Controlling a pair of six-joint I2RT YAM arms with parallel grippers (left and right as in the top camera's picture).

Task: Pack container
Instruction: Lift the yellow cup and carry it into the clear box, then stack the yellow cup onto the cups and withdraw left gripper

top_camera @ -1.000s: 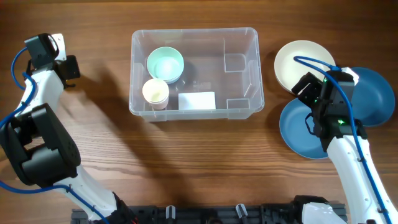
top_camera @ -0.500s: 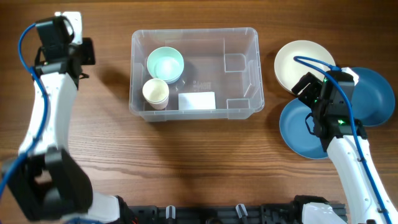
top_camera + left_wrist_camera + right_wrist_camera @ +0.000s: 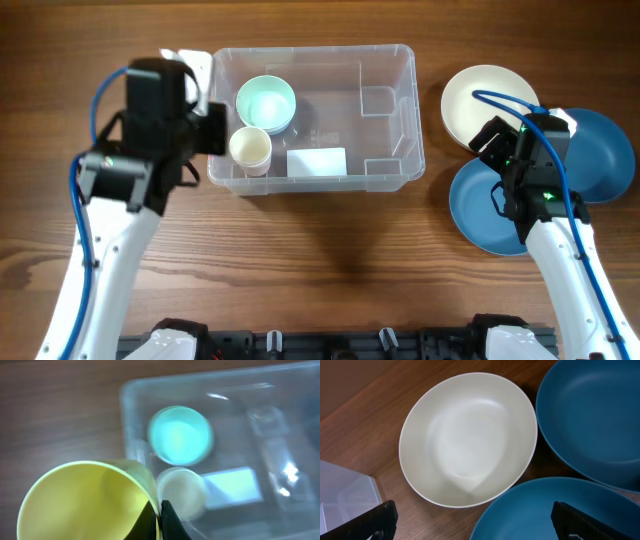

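Wood table (image 3: 300, 260); container (image 3: 340, 110) just right of left fingers (image 3: 169, 525) pinching yellow cup (image 3: 85, 500).

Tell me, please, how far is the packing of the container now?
Done: a mint cup and a cream cup stand inside the clear container. In hand: the left tool, shut on a yellow cup, is beside its left wall. Left: the cream bowl, the far blue bowl and the near blue bowl lie on the table, outside, below the open right tool.

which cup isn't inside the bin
The yellow cup, pinched at its rim by the left fingers; the mint cup and cream cup sit inside the container.
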